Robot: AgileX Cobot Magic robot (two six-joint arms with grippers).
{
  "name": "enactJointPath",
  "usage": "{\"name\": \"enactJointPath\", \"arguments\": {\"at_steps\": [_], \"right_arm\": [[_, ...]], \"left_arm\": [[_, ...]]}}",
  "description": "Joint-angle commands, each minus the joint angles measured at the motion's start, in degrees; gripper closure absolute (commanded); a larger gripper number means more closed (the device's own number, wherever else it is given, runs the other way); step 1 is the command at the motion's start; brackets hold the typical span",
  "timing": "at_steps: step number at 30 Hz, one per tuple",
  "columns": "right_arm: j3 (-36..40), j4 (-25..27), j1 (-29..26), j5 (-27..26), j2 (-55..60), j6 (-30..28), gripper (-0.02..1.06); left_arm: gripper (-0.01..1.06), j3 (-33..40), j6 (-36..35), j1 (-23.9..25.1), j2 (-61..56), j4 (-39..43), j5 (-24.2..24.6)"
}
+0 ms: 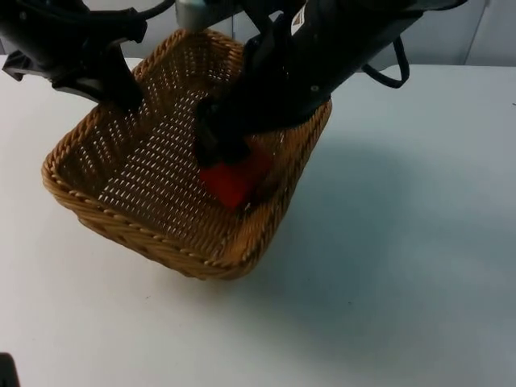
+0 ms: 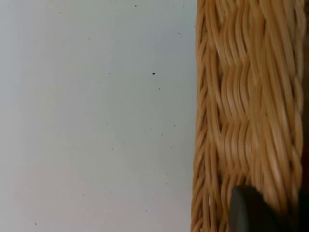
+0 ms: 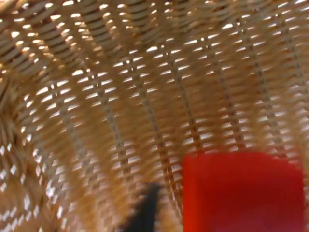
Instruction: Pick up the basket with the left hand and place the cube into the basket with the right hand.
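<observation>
So the left gripper [image 1: 129, 95] is clamping the far-left rim of the basket [image 1: 113, 216] and holding it tilted above the table [image 1: 419, 242], while the right gripper [image 1: 222, 149] is reaching down inside with the red cube [image 1: 234, 184] just under its fingertips; I can't tell if it's gripping or has let go. Best bet here is keeping the basket steady and releasing low. The basket's long axis is running near-left to far-right, opening facing up; the cube has no long axis.
</observation>
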Motion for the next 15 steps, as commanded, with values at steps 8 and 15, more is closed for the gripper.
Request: {"name": "enactJointPath", "arguments": {"at_steps": [8,15], "right_arm": [[-3.7,-9.0,-4.5,1.8,-5.6,0.2,0.59],[-5.9,-9.7,-12.7,3.0,-17.8,2.1,1.05]], "left_arm": [[1.05,-0.7,-0.2,-0.1,-0.9,-1.8,-4.2],[1.05,-0.7,-0.2,-0.1,-0.9,-1.8,-7.1]]}}
